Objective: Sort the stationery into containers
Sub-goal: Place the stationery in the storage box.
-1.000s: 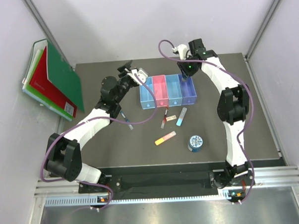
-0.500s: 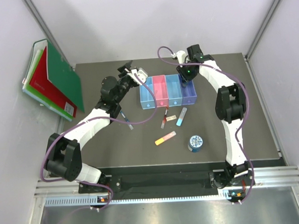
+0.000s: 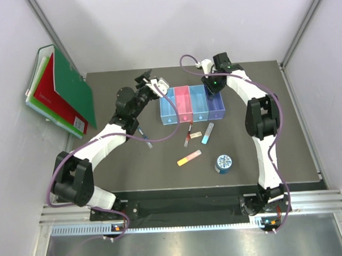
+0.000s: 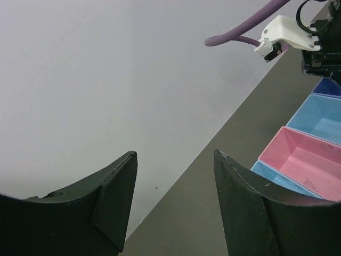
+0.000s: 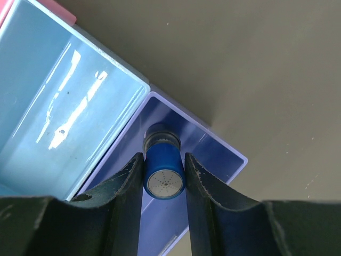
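The containers are four joined bins at the back of the mat: light blue, pink, blue and violet. My right gripper is shut on the grey-capped blue bottle, held cap-down over the far end of the violet bin. My left gripper hangs open and empty, above and left of the bins. On the mat lie a blue pen, a red-black pen, a beige eraser, a light-blue stick, a yellow-pink stick and a round blue tin.
Green and red folders lean against the left wall, beyond the mat's edge. The left arm's purple cable loops over the mat near the blue pen. White walls close in the back and both sides.
My right gripper has shifted slightly left and lower over the violet bin, still holding the bottle. The left arm has not moved.
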### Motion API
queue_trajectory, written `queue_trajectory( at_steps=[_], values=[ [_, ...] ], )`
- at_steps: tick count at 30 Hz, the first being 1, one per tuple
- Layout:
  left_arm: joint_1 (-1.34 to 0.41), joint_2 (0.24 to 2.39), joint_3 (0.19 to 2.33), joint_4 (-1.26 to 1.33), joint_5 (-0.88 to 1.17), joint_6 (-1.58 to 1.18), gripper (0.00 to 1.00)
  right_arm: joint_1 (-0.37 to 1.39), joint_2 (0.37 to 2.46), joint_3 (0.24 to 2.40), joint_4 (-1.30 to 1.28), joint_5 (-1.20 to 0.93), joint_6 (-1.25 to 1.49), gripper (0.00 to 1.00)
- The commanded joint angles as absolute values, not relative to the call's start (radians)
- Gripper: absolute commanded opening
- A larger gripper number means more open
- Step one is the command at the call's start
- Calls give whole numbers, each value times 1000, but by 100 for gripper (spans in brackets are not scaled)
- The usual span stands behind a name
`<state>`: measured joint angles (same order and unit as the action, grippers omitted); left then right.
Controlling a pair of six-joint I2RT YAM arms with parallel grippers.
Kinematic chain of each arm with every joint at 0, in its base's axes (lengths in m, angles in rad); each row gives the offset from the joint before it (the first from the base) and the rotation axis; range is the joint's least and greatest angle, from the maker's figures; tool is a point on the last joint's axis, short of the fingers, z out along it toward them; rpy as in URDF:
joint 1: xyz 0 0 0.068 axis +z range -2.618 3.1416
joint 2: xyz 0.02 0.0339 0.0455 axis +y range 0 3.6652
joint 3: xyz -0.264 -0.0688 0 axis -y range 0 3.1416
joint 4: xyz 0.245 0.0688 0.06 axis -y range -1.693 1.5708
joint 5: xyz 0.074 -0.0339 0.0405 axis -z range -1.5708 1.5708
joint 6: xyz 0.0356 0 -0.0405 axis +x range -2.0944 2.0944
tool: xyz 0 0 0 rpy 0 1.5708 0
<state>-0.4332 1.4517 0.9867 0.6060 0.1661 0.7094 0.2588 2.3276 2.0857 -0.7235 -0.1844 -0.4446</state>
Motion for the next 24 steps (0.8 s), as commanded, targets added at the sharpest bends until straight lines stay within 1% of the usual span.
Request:
queue_trajectory(
  at_steps=[1,2,3,5,6,9,11,12,15,18,24],
  values=[
    [-430,1465,1009,653,170,698,65,252,2336,2108,-696,-178,-449,13],
    [-428,1466,1011,653,167,696,65,253,2339,2112,-706,-178,-452,15],
    [-429,1468,1014,653,170,696,65,253,2342,2121,-709,-179,-451,21],
    [-430,1474,1014,657,172,696,65,253,2339,2126,-712,-183,-451,28],
    [-430,1473,1019,657,172,696,65,253,2339,2128,-712,-181,-451,36],
    [-428,1479,1022,660,175,695,65,253,2333,2135,-715,-184,-451,47],
    [-430,1482,1023,660,176,695,65,253,2330,2141,-718,-187,-449,50],
    [-430,1482,1023,661,176,693,65,253,2327,2149,-718,-187,-451,54],
    [-430,1489,1025,666,179,692,65,252,2321,2172,-727,-190,-453,61],
    [-428,1493,1028,669,181,690,65,255,2312,2190,-733,-193,-451,63],
    [-430,1494,1028,670,190,689,65,253,2266,2220,-747,-198,-439,63]
  ],
)
